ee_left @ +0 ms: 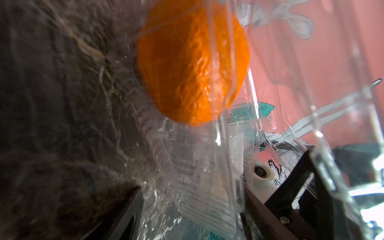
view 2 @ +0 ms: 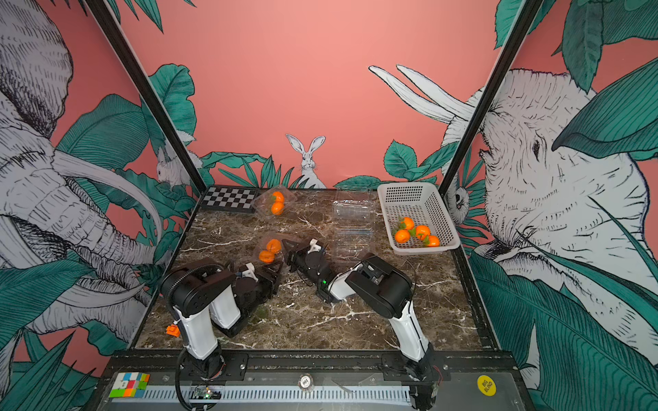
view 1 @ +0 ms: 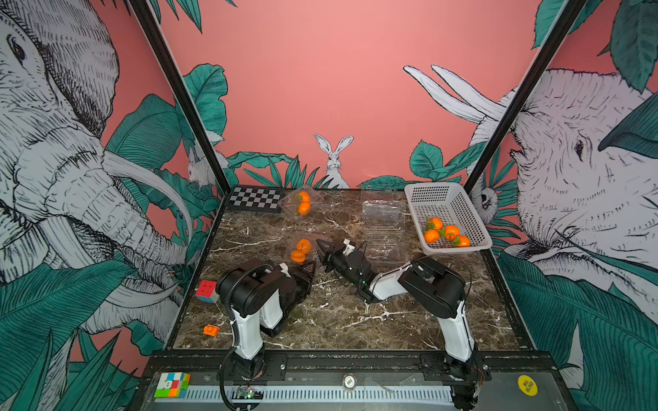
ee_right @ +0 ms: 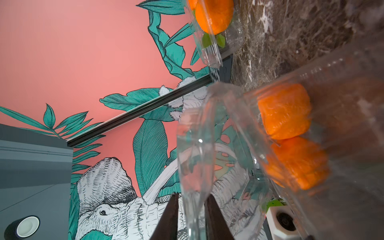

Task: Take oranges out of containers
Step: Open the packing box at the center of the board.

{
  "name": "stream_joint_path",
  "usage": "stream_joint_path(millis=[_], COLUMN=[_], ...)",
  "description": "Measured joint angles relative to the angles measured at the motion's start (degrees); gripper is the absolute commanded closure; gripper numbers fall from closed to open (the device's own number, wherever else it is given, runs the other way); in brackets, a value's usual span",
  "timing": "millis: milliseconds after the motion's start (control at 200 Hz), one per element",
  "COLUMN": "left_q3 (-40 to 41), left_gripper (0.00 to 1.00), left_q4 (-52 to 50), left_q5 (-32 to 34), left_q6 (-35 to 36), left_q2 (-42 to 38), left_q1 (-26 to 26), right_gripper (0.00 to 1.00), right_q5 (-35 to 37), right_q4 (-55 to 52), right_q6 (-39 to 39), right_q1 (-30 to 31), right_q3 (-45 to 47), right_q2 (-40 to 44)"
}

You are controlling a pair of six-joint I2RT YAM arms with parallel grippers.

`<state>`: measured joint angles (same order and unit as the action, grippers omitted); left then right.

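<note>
Left hand (ee_left: 193,191) clamped on near container (ee_right: 342,83), six o'clock; right hand (ee_right: 192,195) clamped on lid (ee_right: 195,135), three o'clock. Risk: plastic slips, oranges (ee_right: 284,110) spill.

Glossy clear plastic container (ee_right: 197,145), dimpled orange (ee_left: 187,68), polished marble-look table (view 1: 338,320)

Dark marble table (view 1: 356,320). Far-left corner: chessboard (view 1: 255,199); just right of it, at far edge, far box (view 1: 290,204). Mid box (view 1: 292,245) left of ctr. Just right of ctr, far open box (view 1: 381,210) w/ near open box (view 1: 386,245) in front. Basket (view 1: 441,199) at far-right corner. Cube (view 1: 206,291) at left edge; block (view 1: 211,330) nr near-left corner.
</note>
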<state>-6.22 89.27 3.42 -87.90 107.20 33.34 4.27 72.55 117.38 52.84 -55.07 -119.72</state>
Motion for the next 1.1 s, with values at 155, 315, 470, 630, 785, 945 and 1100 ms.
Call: stream_joint_path(millis=[155, 315, 470, 630, 785, 945, 1100], left_q3=[0.3, 0.3, 0.3, 0.2, -0.9, -1.6, -1.6], left_gripper=[0.27, 0.28, 0.28, 0.27, 0.27, 0.27, 0.27], left_q4=[1.3, 1.6, 1.6, 1.0, -1.0, -2.6, -6.9], left_q5=[0.0, -0.2, -0.1, 0.0, -1.3, -3.4, -4.9], left_q6=[-0.1, -0.6, -0.9, -0.8, -0.2, 0.8, 2.1], left_q2=[1.3, 1.9, 1.8, 1.0, 0.0, -0.7, -4.0], left_q1=[0.0, 0.0, 0.0, -0.2, -1.5, -4.7, -8.0], right_gripper=[0.78, 0.79, 0.76, 0.73, 0.64, 0.61, 0.55], right_q5=[0.3, 1.1, 1.3, -1.3, -7.0, -14.7, -20.9], right_q4=[0.5, 0.5, 0.5, -1.9, -6.4, -10.0, -15.6], right_q6=[1.4, 2.0, 2.2, -0.8, -6.4, -13.1, -20.3], right_q1=[-0.1, -0.1, -0.4, -2.6, -6.3, -9.2, -11.0], right_q3=[-1.8, -2.4, -2.1, 1.7, 4.0, 4.4, 4.7], right_q2=[-1.9, -2.4, -2.4, 0.0, 4.1, 6.2, 6.3])
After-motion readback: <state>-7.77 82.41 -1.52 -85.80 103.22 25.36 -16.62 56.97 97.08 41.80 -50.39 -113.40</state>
